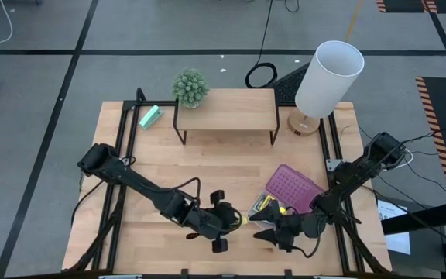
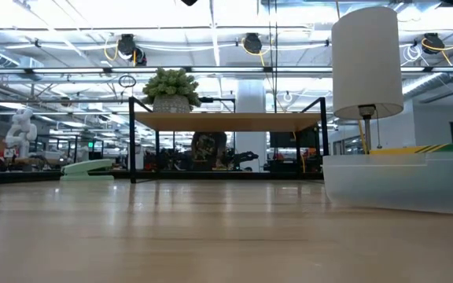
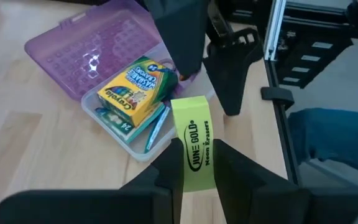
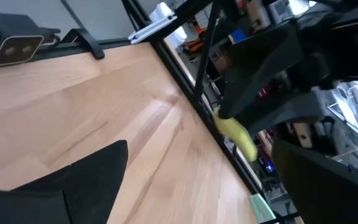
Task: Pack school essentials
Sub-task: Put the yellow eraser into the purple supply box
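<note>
The wooden table (image 1: 169,178) is filling the middle of the high view, with a shelf (image 1: 227,110) standing across its upper centre. A white lamp (image 1: 325,81) is leaning at the upper right, and a small potted plant (image 1: 190,87) is sitting on the shelf's left end. A mint-green block (image 1: 150,117) is lying at the upper left of the table.

Toward the lower right, a clear box (image 3: 138,148) is sitting with its purple lid (image 1: 294,188) swung open. In the left wrist view, a yellow-green crayon box (image 3: 134,94) is resting inside the clear box, with a pen lying along the box's near wall.

The left gripper (image 1: 227,221) is hanging at the lower centre of the high view, just beside the clear box, pinching a yellow eraser (image 3: 195,146) between its fingers (image 3: 240,177). The right gripper (image 1: 283,230) is hovering just right of it, close to the box; its fingers are standing spread apart with nothing between them.
</note>
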`<control>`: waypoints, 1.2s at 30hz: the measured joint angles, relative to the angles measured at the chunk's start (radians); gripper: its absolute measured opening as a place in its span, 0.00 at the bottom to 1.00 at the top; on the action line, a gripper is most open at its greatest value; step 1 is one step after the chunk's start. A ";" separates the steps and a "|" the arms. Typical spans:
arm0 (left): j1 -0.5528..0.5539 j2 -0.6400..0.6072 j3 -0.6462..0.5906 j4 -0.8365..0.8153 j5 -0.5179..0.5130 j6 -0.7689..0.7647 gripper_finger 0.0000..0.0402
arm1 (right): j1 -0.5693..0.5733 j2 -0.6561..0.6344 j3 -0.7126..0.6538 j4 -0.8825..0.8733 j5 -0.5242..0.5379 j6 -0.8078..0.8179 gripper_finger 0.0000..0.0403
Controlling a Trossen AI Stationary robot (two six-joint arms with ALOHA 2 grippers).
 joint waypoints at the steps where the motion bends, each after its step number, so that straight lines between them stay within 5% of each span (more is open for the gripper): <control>1: 0.000 0.000 0.000 -0.001 0.000 0.001 0.19 | -0.002 0.000 0.000 0.004 0.000 -0.006 0.97; 24: 0.005 0.027 0.000 0.019 0.023 -0.003 0.19 | -0.002 0.000 0.000 0.013 -0.001 -0.123 0.97; 36: 0.031 0.027 0.000 0.089 0.075 -0.026 0.19 | -0.008 0.000 0.000 0.028 -0.001 -0.354 0.93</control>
